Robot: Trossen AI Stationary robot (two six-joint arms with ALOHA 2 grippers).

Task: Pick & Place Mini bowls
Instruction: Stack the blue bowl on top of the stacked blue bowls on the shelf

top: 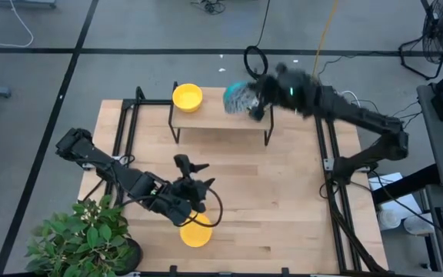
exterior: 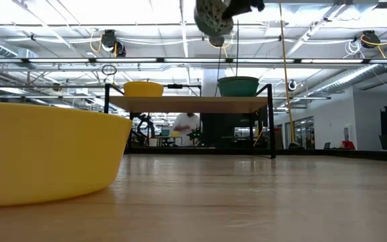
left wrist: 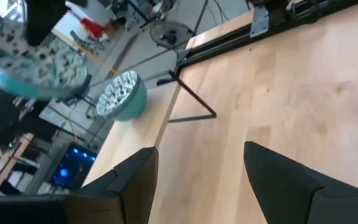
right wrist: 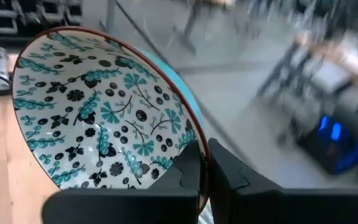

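My right gripper [right wrist: 202, 152] is shut on a white bowl with a blue-green pattern [right wrist: 98, 109], held in the air over the right end of the raised wooden shelf [top: 221, 115]. The low view shows that bowl [exterior: 213, 17] high above the shelf. On the shelf stand a yellow bowl [top: 187, 97] and a second patterned bowl with a teal outside [exterior: 238, 85], both upright on their bases. My left gripper [left wrist: 197, 180] is open over the near table, beside a yellow bowl [top: 196, 229] that rests on the tabletop. My right gripper pinches the patterned bowl's rim [right wrist: 191, 134], with one finger inside the bowl and one outside. The bowl is lifted clear and tilted, its patterned inside turned toward the wrist camera.
A potted plant [top: 83, 235] stands at the near left corner. Black rails [top: 333, 165] run along the table's left and right sides. Bare wood lies between the shelf and the near yellow bowl [exterior: 46, 151].
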